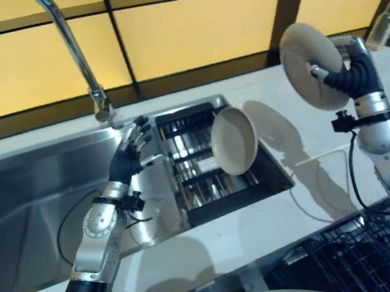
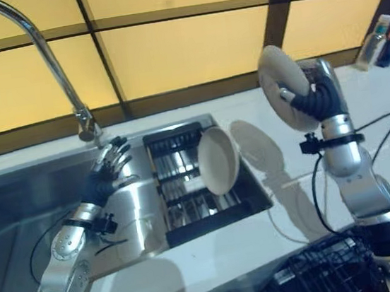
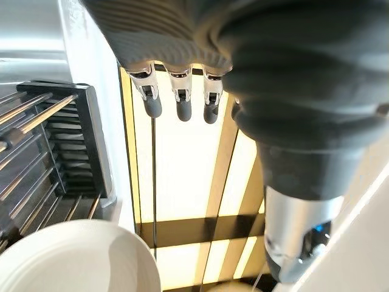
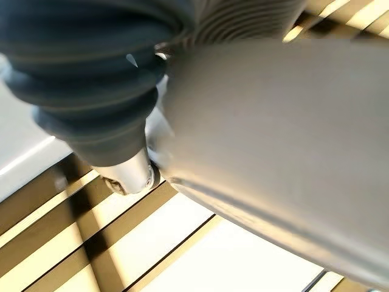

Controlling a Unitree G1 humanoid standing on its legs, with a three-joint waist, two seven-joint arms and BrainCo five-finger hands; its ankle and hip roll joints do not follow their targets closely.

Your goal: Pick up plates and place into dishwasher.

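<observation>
My right hand [image 1: 346, 74] is raised above the white counter at the right, shut on a cream plate [image 1: 311, 66] held on edge. The same plate [image 4: 285, 152] sits right against the wrist camera. A second cream plate [image 1: 233, 141] stands tilted in the black dish rack [image 1: 206, 180] set in the sink's right part; it also appears as plate [image 3: 73, 255]. My left hand [image 1: 130, 148] hovers over the strip of steel between the sink basin and the rack, fingers [image 3: 179, 100] straight and holding nothing.
A steel sink basin [image 1: 31, 202] lies at the left under a tall curved faucet [image 1: 68, 40]. The black wire dishwasher rack [image 1: 351, 258] is at the lower right. Bottles [image 2: 384, 37] stand on the far right of the white counter [image 1: 307, 189].
</observation>
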